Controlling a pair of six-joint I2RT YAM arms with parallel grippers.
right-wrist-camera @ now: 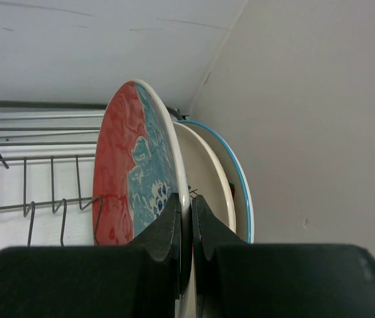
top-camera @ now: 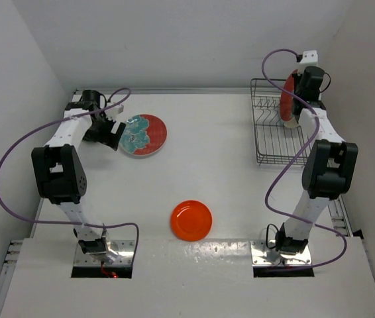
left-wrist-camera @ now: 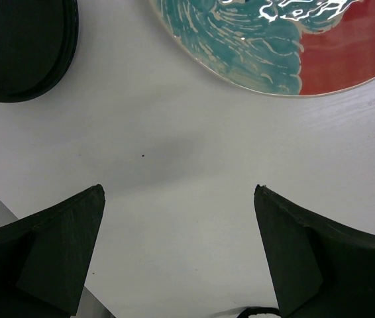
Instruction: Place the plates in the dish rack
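1. Your right gripper (right-wrist-camera: 186, 202) was clenched on the rim of a red-and-teal floral plate (right-wrist-camera: 131, 179), with 1 finger on each face. It held the plate upright on edge over the right end of the dish rack (top-camera: 267, 106).
2. Just behind that plate, at the same end of the rack, 2 more stood on edge: a cream plate (right-wrist-camera: 211, 179) and a blue-rimmed plate (right-wrist-camera: 240, 199). The held plate's lower edge was hidden, so I could not tell whether it was seated between the dividers.
3. Your left gripper (left-wrist-camera: 177, 189) was released, its jaws spread wide and holding nothing. It hung over bare table well to the left of the rack, near a small black plate (left-wrist-camera: 18, 46) and the second floral plate (top-camera: 143, 136), both lying flat.
4. The small orange plate (top-camera: 191, 220) lay flat, well apart from the rack, to its left and nearer the arm bases.
5. These plates looked stiff, glazed and breakable, so probably slick under the pads. I judged that a thin rim pinch could let a plate swing or slip. The top of the rim, centred, seemed the safest hold.
6. The 3 flat plates offered only a low lip against the table. You would likely need 1 finger under that lip, then a gentle tilt upright.
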